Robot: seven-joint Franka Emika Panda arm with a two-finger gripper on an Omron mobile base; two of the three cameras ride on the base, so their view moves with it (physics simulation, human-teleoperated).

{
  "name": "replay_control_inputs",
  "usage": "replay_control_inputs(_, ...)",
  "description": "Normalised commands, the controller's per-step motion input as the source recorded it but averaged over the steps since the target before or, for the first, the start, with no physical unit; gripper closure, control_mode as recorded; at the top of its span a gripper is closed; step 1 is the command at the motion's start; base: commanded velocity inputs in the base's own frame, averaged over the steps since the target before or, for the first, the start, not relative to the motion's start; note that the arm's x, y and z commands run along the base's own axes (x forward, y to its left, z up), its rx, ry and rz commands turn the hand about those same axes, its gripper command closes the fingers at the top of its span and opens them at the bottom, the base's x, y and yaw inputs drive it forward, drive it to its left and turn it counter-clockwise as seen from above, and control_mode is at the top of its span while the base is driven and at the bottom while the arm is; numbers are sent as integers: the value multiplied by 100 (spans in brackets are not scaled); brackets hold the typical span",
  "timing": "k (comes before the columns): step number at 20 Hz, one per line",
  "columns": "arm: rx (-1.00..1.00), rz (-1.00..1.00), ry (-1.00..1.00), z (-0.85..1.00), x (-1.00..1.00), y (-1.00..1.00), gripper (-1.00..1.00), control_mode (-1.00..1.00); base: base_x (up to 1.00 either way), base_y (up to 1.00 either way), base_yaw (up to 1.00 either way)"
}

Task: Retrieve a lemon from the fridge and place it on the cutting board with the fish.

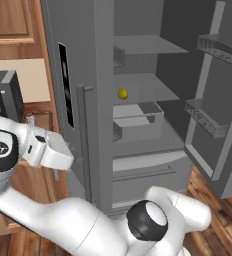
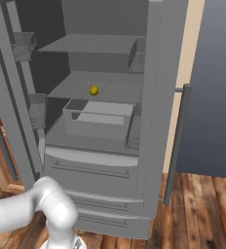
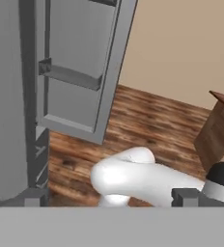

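Note:
The grey fridge [image 1: 88, 45] has both doors swung open [image 1: 223, 105], and its shelves show in both base views. On the middle shelf lies the small yellow lemon [image 1: 122, 93] [image 2: 93, 90], just above and behind a grey drawer box [image 2: 98, 118]. My hand [image 1: 48, 150] hangs low on the left, in front of the open left door with the black display, well away from the lemon. In the hand view my gripper [image 3: 110, 198] is open with nothing between its fingertips [image 3: 34, 197], facing the floor and a fridge door [image 3: 75, 67]. The cutting board and the fish are out of view.
A dark coffee machine [image 1: 3, 97] stands on the counter left of the fridge, with brown wooden cabinets [image 1: 10, 25] above. One open door's bins [image 1: 208, 117] jut out on the right. Wooden floor [image 2: 202, 209] lies in front of the fridge drawers [image 2: 95, 170].

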Motion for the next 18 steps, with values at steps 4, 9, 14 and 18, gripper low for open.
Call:
replay_control_inputs(4,0,0,1,6,-50,-58,-100,-100,0,0,0)
replay_control_inputs(9,2,-2,1,0,-66,-61,-100,-100,0,0,0)
replay_control_inputs(14,20,0,-3,0,-46,-54,-100,-100,0,0,0)
replay_control_inputs(18,34,4,-7,0,-36,-55,-100,-100,0,0,0)
